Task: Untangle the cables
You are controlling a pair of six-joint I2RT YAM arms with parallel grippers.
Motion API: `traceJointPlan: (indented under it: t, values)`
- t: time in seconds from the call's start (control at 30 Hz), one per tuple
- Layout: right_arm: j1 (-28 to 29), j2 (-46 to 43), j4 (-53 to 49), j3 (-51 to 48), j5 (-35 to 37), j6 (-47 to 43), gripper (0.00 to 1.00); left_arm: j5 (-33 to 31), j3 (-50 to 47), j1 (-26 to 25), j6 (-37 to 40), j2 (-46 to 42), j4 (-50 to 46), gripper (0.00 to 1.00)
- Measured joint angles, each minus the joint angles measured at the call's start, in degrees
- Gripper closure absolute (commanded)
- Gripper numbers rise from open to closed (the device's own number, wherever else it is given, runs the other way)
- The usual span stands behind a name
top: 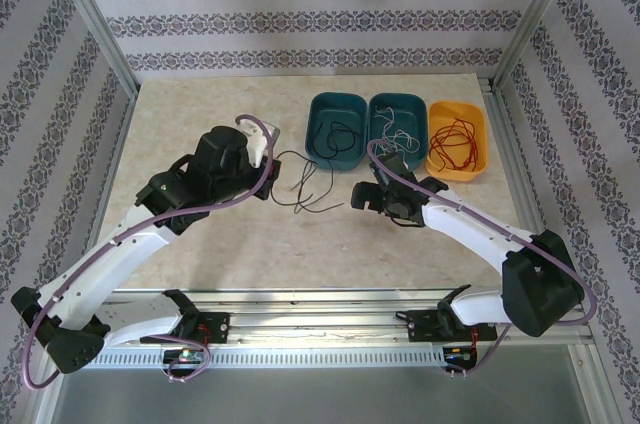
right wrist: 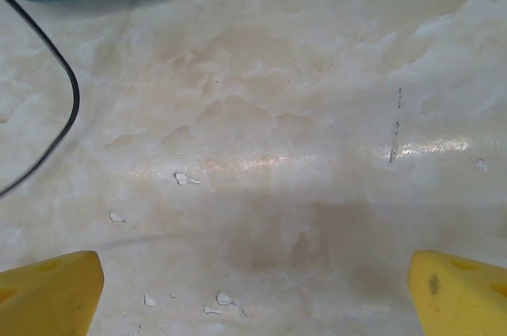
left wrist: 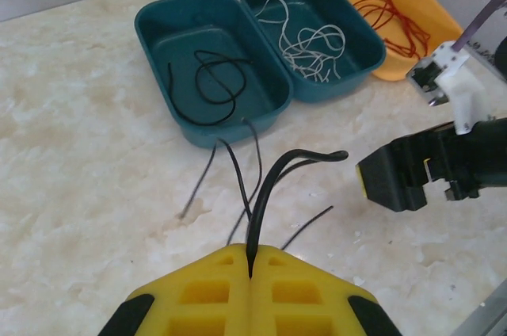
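Note:
My left gripper (left wrist: 252, 269) is shut on a black cable (left wrist: 273, 185) that rises from between its yellow fingers and bends right. More black cables (top: 305, 189) lie loose on the table just in front of the left teal bin (top: 312, 109), which holds a curled black cable (left wrist: 210, 86). White cables (left wrist: 309, 39) lie in the middle teal bin (left wrist: 366, 44). Red cables (top: 455, 144) lie in the orange bin (top: 482, 134). My right gripper (right wrist: 253, 288) stands open low over bare table, right of the loose strands, with one black cable (right wrist: 67, 106) at its left.
The three bins stand side by side at the back of the marble table (top: 200, 114). Metal frame posts and patterned walls close in the sides. The right arm's black finger (left wrist: 396, 181) is close to the right of my held cable. Small white flakes (right wrist: 186, 179) dot the tabletop.

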Motion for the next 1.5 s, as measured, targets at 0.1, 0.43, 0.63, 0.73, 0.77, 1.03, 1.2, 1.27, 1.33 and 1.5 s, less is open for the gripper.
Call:
traceJointPlan:
  t: [0.1,0.43,0.63,0.73,0.77,1.03,1.2,1.27,1.33,1.5]
  values:
    - [0.0,-0.02,0.02,0.0,0.0,0.0,0.02,0.5,0.5,0.0,0.0,-0.5,1.01,1.0]
    - [0.0,-0.39,0.37,0.0,0.0,-0.02,0.03,4.13,0.33,0.0,-1.07,-2.05,8.39,1.0]
    - [0.0,-4.17,0.72,-0.72,-0.04,-0.48,0.05,4.5,0.42,0.0,-0.55,-1.66,9.2,1.0]
    - [-0.02,-6.58,1.68,-1.03,-0.55,-1.6,0.1,4.48,0.61,0.0,0.39,-0.83,8.5,1.0]
    - [-0.02,-7.3,2.19,-1.03,-0.79,-2.05,0.1,4.46,0.61,0.0,0.92,-0.66,8.13,1.0]
    - [-0.02,-10.25,10.67,-1.84,-7.26,-7.8,0.29,6.88,0.2,0.0,7.37,-0.66,7.15,1.0]
    - [0.0,-9.94,18.58,-4.92,-12.7,-12.37,0.3,8.52,-0.48,0.0,12.2,-0.59,7.17,1.0]
    - [0.0,-9.4,21.2,-5.84,-13.53,-14.36,0.3,8.83,-0.48,0.0,13.68,-0.57,7.17,1.0]
    - [-0.02,-8.48,23.45,-6.45,-13.7,-16.46,0.3,9.22,-0.48,0.0,14.97,-0.55,7.19,1.0]
    - [-1.57,-4.46,27.32,-6.45,-16.09,-18.05,0.34,9.97,-0.48,0.0,15.43,-0.72,7.61,1.0]
